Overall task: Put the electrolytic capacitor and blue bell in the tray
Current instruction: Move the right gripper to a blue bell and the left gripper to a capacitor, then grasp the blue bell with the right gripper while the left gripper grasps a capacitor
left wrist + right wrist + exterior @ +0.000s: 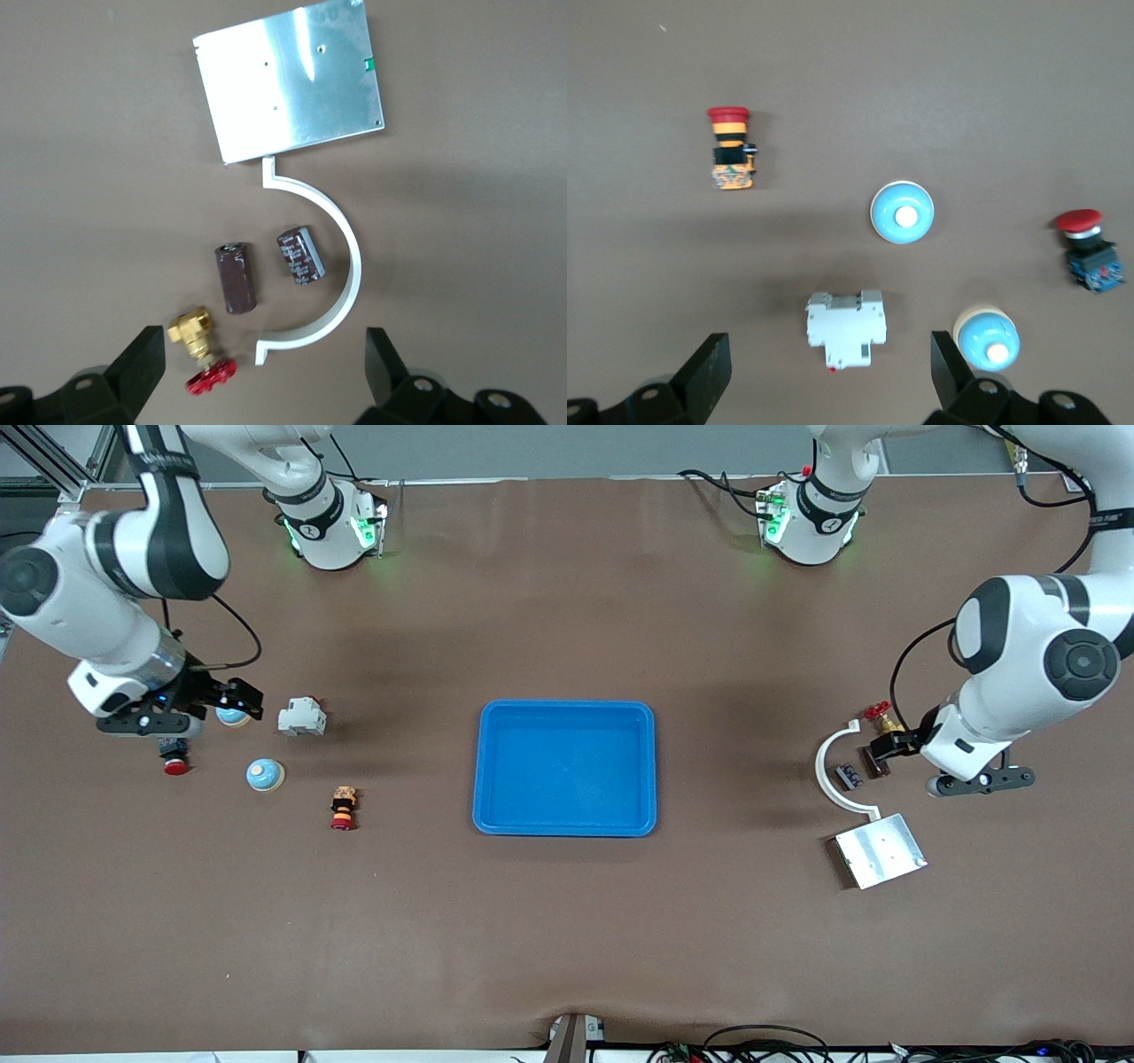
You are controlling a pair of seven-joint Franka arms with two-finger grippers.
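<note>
Brown mat over the whole table [567,957], blue tray [496,815] in the middle, empty, nothing delivered yet.

Left gripper [266,376]: jaws wide, holding nothing, hanging over the parts cluster at the left arm's end of the table. In the left wrist view two dark capacitors lie just ahead of the fingertips, inside the curve of a white bracket [350,266]. The brown capacitor [236,278] is closest to the gripper's centre line, with its long axis pointing roughly away from the gripper, so the jaws would close across its width. The black capacitor [299,255] lies beside it, tilted a little, closer to the bracket. A brass valve with a red handle [199,345] sits just beside one fingertip, likely collision risk on descent. A silver plate [288,80] is past the bracket's end.

Right gripper [831,372]: also wide open and empty, over the right arm's end. One blue bell [988,341] is just beside a fingertip, off the centre line; the second bell [903,212] lies further out, clear of neighbours. A white breaker [846,328] sits between the fingers, so it's in the way. A red push button [1090,252] and a red-capped stop switch [730,149] are well apart.

Split is obvious: left arm for a capacitor, right for a bell.
</note>
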